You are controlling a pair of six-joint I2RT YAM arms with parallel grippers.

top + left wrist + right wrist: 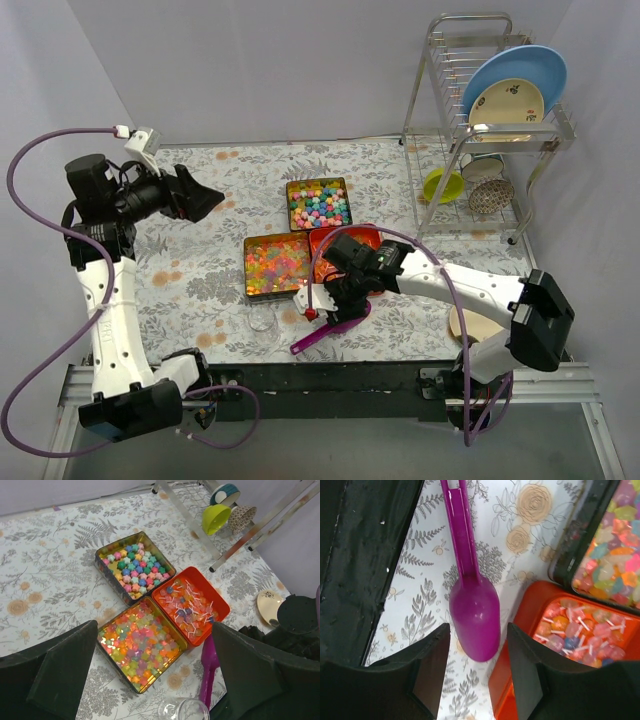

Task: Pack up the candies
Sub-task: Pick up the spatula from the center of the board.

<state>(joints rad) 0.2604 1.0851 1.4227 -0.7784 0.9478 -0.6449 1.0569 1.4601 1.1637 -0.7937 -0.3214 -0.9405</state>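
Now the right gripper [477,635] hangs low over the worktop [520,540], jaws partly spread and clamped on nothing. The purple scoop [472,600] lies flat with its bowl right between the fingertips, a gap on each side. Just to that gripper's right sits the red tin [535,600] of wrapped candies [580,640]. The left gripper [154,630] is up high, jaws wide, empty, with three tins [106,580] of sweets below and ahead of it.

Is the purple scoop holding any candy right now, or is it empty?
Empty. The scoop lies on the table beside the orange tray, nothing in it.
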